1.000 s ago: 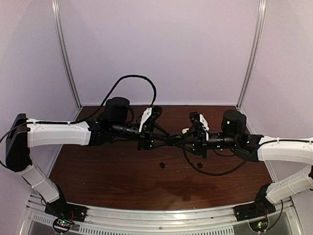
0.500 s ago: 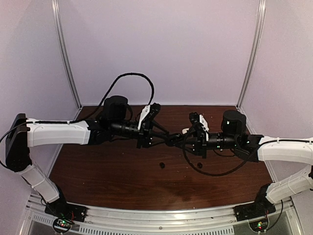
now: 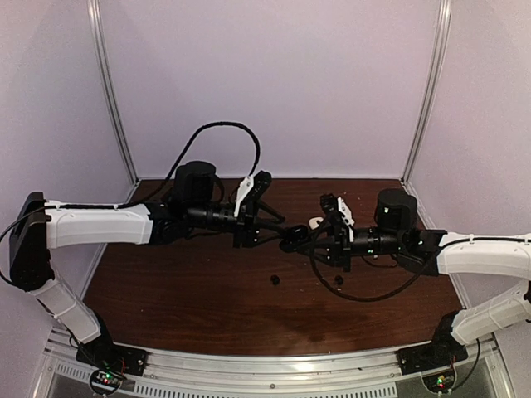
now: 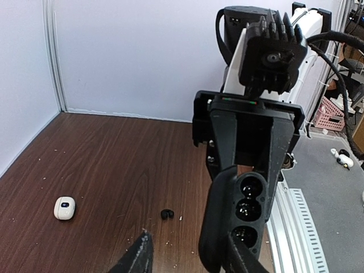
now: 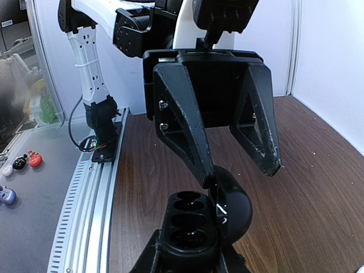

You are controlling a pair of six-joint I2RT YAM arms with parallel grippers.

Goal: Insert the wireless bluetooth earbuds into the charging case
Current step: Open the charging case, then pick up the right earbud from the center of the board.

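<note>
- Case (image 5: 187,224): black, lid swung open, held above the middle of the surface (image 3: 182,290); the wells in view look empty
- Right claw (image 4: 247,190): pinching the case by its body
- Left claw (image 5: 239,173): spread, facing the case, one fingertip close to the lid; nothing seen between its fingers
- Black earbud (image 3: 275,279): loose on the surface, mid-width, toward the near edge
- Second dark piece (image 3: 338,280): further toward the right edge, likely the other black earbud; too small to tell
- White earbuds: not made out
- White case (image 4: 65,207): toward the far edge, looks closed
- Progress, by judgement: early; no earbud seated, every insertion left
</note>
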